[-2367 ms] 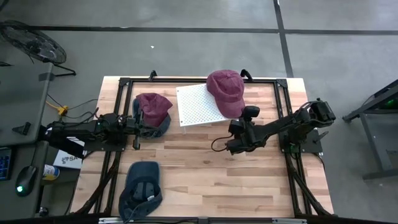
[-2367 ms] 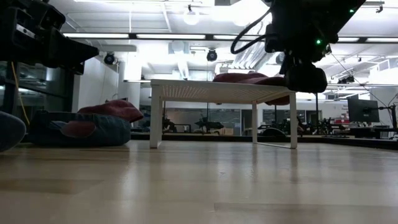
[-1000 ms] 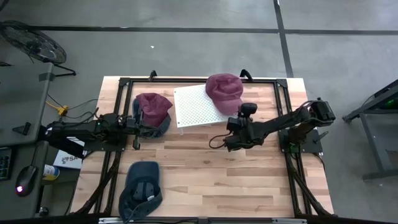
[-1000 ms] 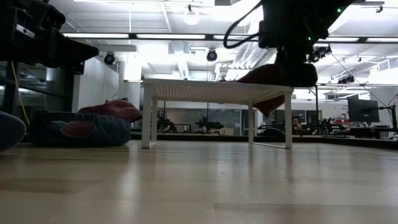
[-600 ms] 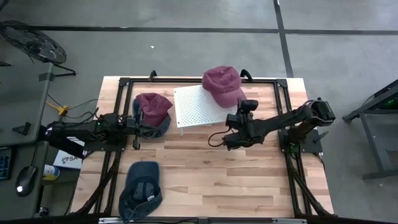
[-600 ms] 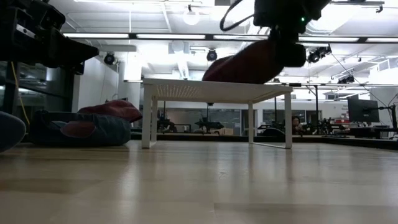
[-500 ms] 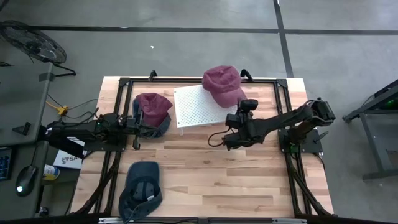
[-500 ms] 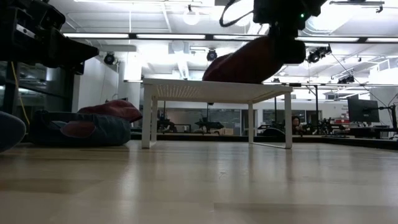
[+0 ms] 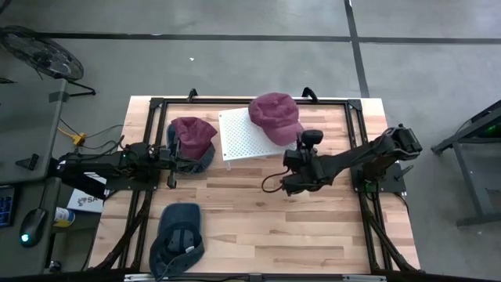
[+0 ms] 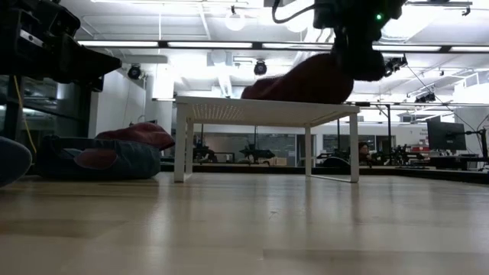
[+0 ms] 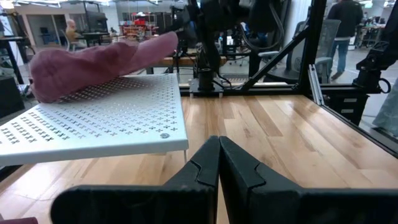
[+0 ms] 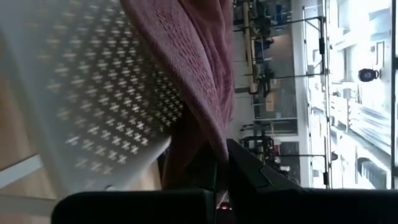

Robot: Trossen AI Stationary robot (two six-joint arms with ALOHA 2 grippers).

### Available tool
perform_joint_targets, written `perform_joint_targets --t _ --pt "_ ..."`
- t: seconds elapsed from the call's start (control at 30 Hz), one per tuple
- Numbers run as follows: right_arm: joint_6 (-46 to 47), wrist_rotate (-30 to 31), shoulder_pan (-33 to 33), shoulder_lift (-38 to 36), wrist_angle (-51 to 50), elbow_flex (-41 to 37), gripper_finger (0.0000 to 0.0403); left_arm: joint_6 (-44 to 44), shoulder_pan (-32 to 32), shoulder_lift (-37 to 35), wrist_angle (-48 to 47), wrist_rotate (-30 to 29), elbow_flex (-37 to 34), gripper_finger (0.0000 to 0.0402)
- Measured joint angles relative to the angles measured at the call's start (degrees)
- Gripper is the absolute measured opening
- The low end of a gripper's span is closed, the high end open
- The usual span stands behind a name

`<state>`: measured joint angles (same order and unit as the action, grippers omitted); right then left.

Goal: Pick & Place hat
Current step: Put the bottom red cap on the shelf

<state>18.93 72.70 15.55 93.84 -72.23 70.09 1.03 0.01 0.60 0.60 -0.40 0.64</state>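
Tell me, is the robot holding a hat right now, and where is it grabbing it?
Yes. The right gripper pinches the maroon hat by its brim edge, over the white stand. The left gripper holds nothing.

I see the stand (image 9: pixel 246 135) at the bench's (image 9: pixel 258 211) far middle, a cap (image 9: pixel 274 116) on its right corner, two stacked caps (image 9: pixel 192 141) left, another cap (image 9: pixel 178 236) near-left.

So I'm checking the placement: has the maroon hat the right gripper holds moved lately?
Yes. In the high view the maroon hat, pinched in the shut right gripper, has slid left, farther over the white perforated stand.
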Motion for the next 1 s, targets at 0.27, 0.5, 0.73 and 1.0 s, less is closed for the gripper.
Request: perform_joint_targets --t 0.27,0.5,0.73,1.0 --pt "-2.5 -3.3 0.3 0.0 3.7 -1.6 0.0006 0.0 0.0 0.0 0.0 0.0 0.0 0.0007" --pt "-5.4 -6.0 0.4 0.0 7.3 -1.6 0.0013 0.0 0.0 0.0 0.0 0.0 0.0 0.0007" --pt "-9.9 -8.4 0.9 0.0 11.8 -1.6 0.0024 0.0 0.0 0.0 0.0 0.0 0.0 0.0007" --pt "-10.0 -11.2 0.9 0.0 13.1 -1.6 0.0033 0.0 0.0 0.0 0.0 0.0 0.0 0.0007"
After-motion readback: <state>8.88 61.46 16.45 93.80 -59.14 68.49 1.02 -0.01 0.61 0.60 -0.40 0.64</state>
